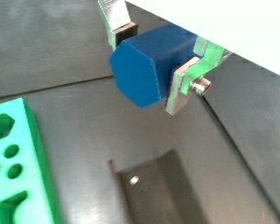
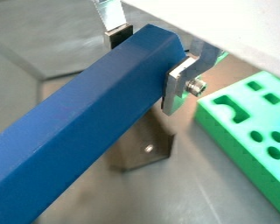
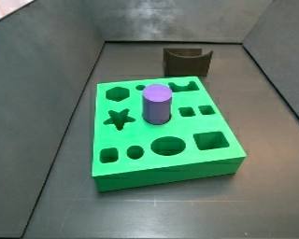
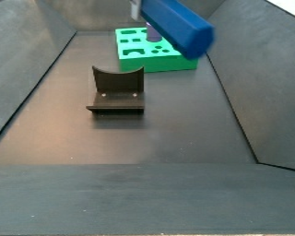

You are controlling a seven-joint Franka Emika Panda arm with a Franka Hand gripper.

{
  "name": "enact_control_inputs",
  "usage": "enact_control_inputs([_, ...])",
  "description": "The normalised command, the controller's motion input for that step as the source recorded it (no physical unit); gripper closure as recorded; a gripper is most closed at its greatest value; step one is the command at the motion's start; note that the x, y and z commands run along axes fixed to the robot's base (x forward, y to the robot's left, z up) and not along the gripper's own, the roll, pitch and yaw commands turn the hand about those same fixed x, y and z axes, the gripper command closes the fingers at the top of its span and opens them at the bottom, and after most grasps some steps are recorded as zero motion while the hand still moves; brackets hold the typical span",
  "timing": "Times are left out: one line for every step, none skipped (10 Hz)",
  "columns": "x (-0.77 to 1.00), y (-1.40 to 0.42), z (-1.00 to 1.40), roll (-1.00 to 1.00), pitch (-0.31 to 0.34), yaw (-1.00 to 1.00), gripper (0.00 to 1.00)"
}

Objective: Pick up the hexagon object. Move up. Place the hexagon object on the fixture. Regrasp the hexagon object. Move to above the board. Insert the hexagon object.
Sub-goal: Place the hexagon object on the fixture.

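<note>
My gripper [image 1: 152, 61] is shut on the hexagon object [image 1: 149, 68], a long blue hexagonal bar lying level between the silver fingers; both wrist views show this grip [image 2: 149, 61]. The bar [image 2: 84, 131] hangs in the air above the fixture [image 2: 149, 150], a dark notched block on the floor [image 1: 149, 179]. In a side view the bar [image 4: 181, 26] is high up, partly in front of the green board [image 4: 150, 51]. The other side view shows the board [image 3: 164, 154] and the fixture [image 3: 187, 61], but neither the gripper nor the bar.
A purple cylinder peg [image 3: 156, 104] stands upright in a hole of the board. The board's edge shows beside the fixture in both wrist views [image 1: 14, 166] [image 2: 254, 131]. Dark sloping walls enclose the floor on all sides.
</note>
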Motion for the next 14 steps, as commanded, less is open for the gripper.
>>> enact_control_inputs([1.0, -0.39, 0.1, -0.13, 0.033, -1.0, 1.0])
enact_control_inputs([1.0, -0.35, 0.08, -0.13, 0.044, -1.0, 1.0])
enact_control_inputs([1.0, -0.27, 0.07, -0.15, 0.072, -1.0, 1.0])
enact_control_inputs([1.0, -0.2, 0.06, -0.17, 0.109, -1.0, 1.0])
enact_control_inputs([1.0, -0.15, 0.05, -0.19, 0.143, -1.0, 1.0])
enact_control_inputs([1.0, -0.1, 0.04, -0.16, 0.154, -0.8, 1.0])
enact_control_inputs([1.0, -0.08, 0.03, -0.13, 0.146, -0.56, 1.0])
enact_control_inputs([0.96, -0.04, 0.02, -0.1, 0.131, -0.33, 1.0])
enact_control_inputs([0.4, -0.18, -0.52, -1.0, 0.141, 0.04, 1.0])
enact_control_inputs([0.34, -0.17, -0.51, -1.0, 0.14, 0.05, 1.0])
enact_control_inputs([0.28, -0.06, -0.33, -1.0, 0.133, 0.04, 1.0])
enact_control_inputs([0.16, -0.02, -0.14, -1.0, 0.141, 0.03, 1.0])
enact_control_inputs([0.05, 0.01, -0.07, -1.0, 0.158, 0.02, 1.0])
enact_control_inputs([0.01, 0.02, -0.04, -1.0, 0.157, 0.01, 1.0])
